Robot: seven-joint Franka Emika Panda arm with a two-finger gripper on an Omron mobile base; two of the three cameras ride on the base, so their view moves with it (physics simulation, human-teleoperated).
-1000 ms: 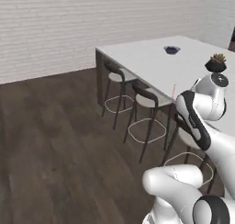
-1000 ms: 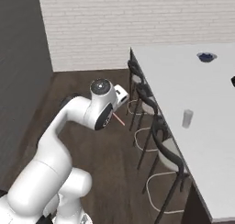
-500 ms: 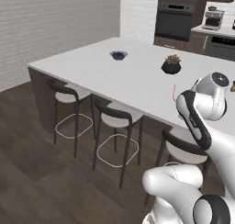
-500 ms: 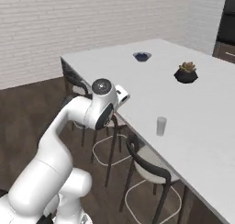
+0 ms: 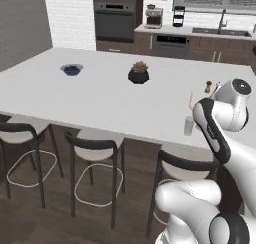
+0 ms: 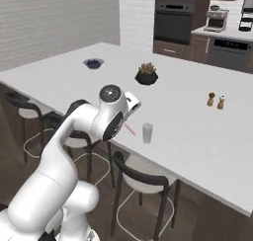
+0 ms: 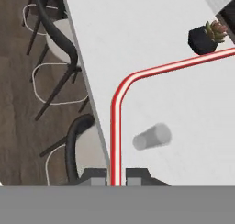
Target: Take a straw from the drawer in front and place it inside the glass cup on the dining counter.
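The dining counter (image 5: pixel 100 103) is a broad, plain white table with a squared edge, standing over a dark wood-plank floor (image 5: pixel 30 208). Black-framed bar stools (image 5: pixel 95 148) with pale seats are tucked along its near side. On the table, the glass cup (image 6: pixel 147 133) stands upright near the near edge; further in sit a dark pot with a small plant (image 5: pixel 138 74), a small dark blue bowl (image 5: pixel 72 69), and two small shakers (image 6: pixel 216 100) close together. Behind the table, the room shows a white brick wall (image 5: pixel 70 15), a built-in dark oven (image 5: pixel 114 18), dark brown cabinets, and a white countertop with a sink (image 5: pixel 220 32) and a coffee machine (image 5: pixel 153 18). The fingers (image 7: pixel 116 176) are clenched on the straw (image 7: pixel 116 126), which runs up from between them and bends sharply to one side in the hand view. The straw is held in the air just beside the glass cup, over the table's near edge, not inside the cup.
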